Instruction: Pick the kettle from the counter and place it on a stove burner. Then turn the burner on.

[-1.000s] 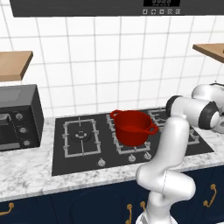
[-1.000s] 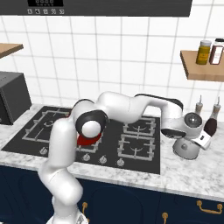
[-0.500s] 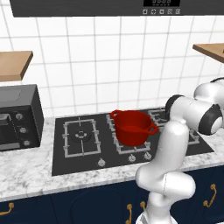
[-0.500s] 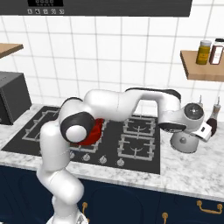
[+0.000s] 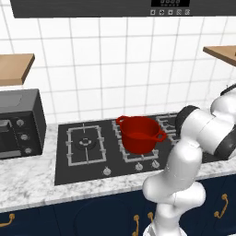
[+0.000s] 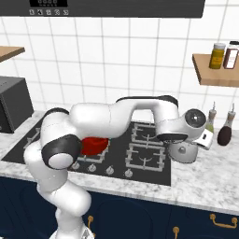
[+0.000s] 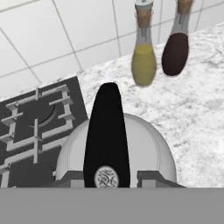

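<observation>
Hand view: your claw (image 7: 106, 183) is clamped on the kettle (image 7: 148, 144) handle, kettle lifted off the worktop (image 7: 201, 109), on its way to the stove.

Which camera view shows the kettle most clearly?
The hand view: the kettle shows large, dome and black handle seen from above. In the right base view its body peeks below the gripper.

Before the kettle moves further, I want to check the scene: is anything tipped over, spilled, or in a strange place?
Nothing stands out. The squat silver-grey kettle hangs upright from the gripper above the marbled counter, the red two-handled pot sits upright on the black cooktop, and the two bottles stand upright.
</observation>
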Controlling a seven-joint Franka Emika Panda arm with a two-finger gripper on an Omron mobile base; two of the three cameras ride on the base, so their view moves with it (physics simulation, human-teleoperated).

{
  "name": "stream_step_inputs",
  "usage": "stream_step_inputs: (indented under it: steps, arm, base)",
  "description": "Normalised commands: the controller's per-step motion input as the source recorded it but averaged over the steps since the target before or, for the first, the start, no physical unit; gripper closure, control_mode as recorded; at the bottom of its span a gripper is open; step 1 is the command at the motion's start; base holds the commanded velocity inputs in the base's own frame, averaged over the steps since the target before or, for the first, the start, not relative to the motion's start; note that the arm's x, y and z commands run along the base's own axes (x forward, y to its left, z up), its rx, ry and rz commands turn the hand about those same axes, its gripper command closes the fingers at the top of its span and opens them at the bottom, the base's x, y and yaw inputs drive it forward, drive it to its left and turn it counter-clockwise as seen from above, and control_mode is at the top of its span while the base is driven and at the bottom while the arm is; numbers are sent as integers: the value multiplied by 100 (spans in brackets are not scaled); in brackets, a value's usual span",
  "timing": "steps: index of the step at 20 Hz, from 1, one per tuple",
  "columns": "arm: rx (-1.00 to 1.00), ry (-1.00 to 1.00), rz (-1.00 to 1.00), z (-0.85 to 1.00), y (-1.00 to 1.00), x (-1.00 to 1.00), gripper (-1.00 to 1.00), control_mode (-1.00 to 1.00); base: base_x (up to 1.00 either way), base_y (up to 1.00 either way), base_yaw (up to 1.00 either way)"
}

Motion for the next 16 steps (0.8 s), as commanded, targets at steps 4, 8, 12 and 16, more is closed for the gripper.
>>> stream_step_inputs:
  steps: [4, 8, 12, 16]
  arm:
    - [0, 0, 6, 41, 62, -20, 100, -100]
    - [-3, -11, 11, 35, 75, -18, 100, -100]
    - [-1, -12, 9, 41, 80, -6, 100, -100]
    - [0, -5, 6, 69, 60, 0, 100, -100]
  base:
    - [0, 0, 0]
    - [0, 0, 0]
    - [0, 0, 0]
    - [0, 0, 0]
